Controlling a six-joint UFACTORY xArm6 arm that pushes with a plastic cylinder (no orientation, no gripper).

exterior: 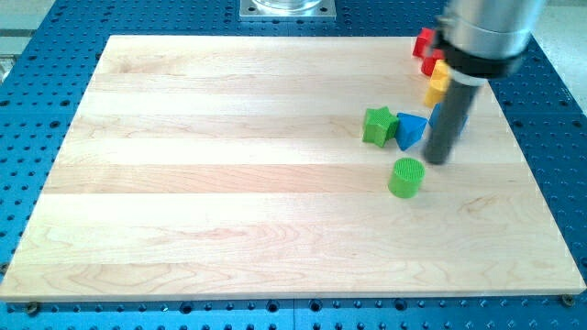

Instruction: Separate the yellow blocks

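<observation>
My tip [437, 161] rests on the table [229, 183] in its right half, a little above the middle height; there are no fingers on this arm, only the straight dark rod, so nothing is held or clamped; the rod rises from the tip toward the table's top right corner, where the arm's grey body covers part of the scene

The yellow blocks [438, 82] sit near the top right corner, just left of the rod's upper part; they look like two pieces stacked one above the other in the view, touching or nearly so, though the arm hides their right sides and their shapes cannot be made out; the tip lies well below them

A red block [425, 49] sits just above the yellow ones, closest to the top right corner, partly hidden by the arm; a blue block [411, 129], wedge-like, lies just left of the rod, and more blue shows at the rod's right side; a green star-shaped block [377, 126] touches the blue one on its left; a green cylinder [406, 177] stands just below and left of the tip, near it but apart
</observation>
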